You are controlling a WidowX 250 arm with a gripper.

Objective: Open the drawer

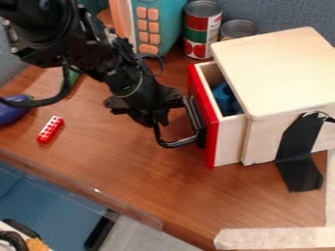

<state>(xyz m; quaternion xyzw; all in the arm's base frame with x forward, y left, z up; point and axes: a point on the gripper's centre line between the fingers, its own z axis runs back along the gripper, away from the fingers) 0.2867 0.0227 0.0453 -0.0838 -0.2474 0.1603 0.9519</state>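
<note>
Our arm (52,29) is blk all over, w/ chunky rounded housings up top & slimmer, more angular segs lower down. We've got sm. silvery bolt heads (7,23) on the upper L edge, a thick blk cable (47,102) hanging in a wide loop, & a thinner blk wire (159,58) curling out nr the wrist. A thin pale line rings our wrist seg; our gripper (150,115) is matte blk too, w/ angular side bits.
</note>
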